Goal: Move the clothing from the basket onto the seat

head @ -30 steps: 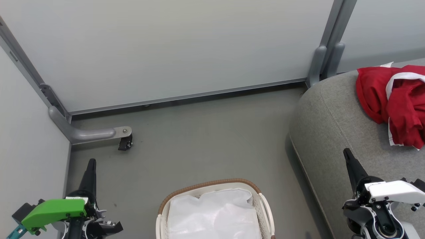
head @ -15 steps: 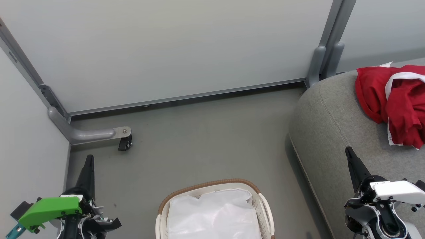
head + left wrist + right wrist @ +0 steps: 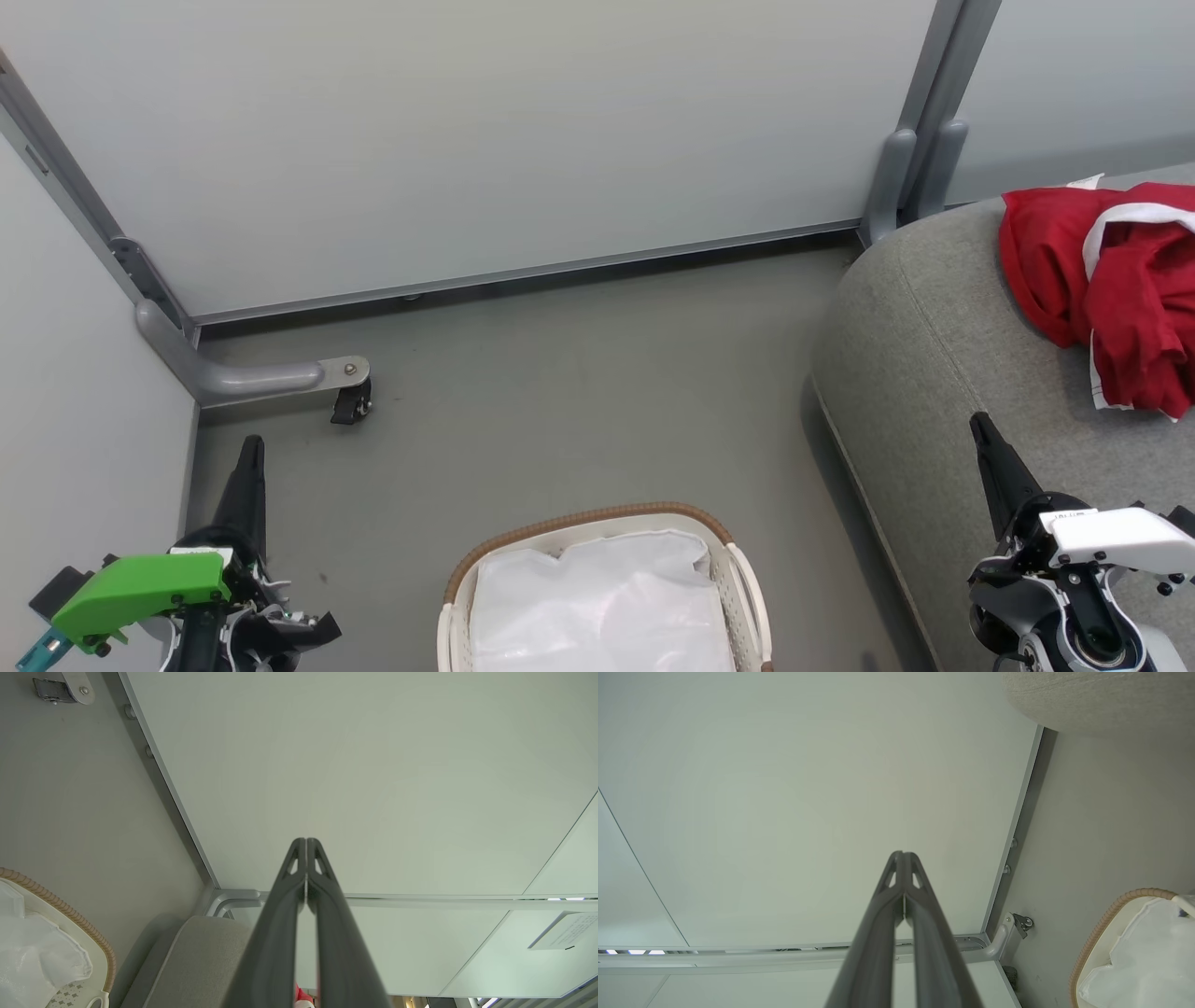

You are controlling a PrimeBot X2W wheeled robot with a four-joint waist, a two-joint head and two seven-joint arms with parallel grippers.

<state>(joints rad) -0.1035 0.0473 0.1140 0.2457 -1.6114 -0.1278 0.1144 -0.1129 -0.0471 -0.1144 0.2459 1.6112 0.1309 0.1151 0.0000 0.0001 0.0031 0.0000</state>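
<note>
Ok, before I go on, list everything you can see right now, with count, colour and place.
clothing: one heap, red with white trim, on the seat at far right; garments in it cannot be counted
basket: one, white with brown woven rim, on the floor, bottom centre
liner cloth: one, white, inside the basket; no red in the part shown
seat: one, grey, right side
floor: one, grey, centre
wall panels: several, pale grey, behind and to the left
caster foot: one, grey metal with black wheel, left corner
left gripper: one, dark fingers, shut and empty, lower left
right gripper: one, dark fingers, shut and empty, lower right over the seat
</note>
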